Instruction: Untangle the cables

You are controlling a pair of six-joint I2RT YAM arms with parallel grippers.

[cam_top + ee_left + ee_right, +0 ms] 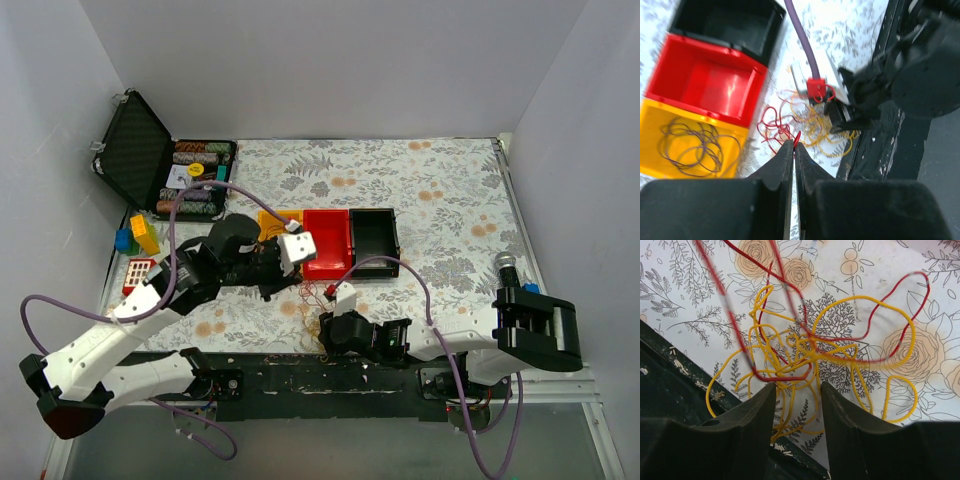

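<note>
Left gripper (793, 146) jaws are pinched together on the red cable (777, 131) at their tips, while right gripper (797, 387) jaws stand apart straddling the yellow cable (805, 354), so clamp yellow firmly and draw red away slowly.

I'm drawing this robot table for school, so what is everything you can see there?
tablecloth: one, white with flowers, over the table.
yellow bin, red bin, black bin: one each, in a row mid-table.
purple-grey cable: one, coiled in the yellow bin.
red cable: looks like one, on the cloth before the bins.
yellow cable: looks like one, tangled with the red.
case: one, black, open, far left, poker chips inside.
toy blocks: several, blue, green, yellow, left edge.
microphone-like thing: one, silver-topped, right edge.
left gripper: black, shut on the red cable.
right gripper: black, open above the yellow cable.
</note>
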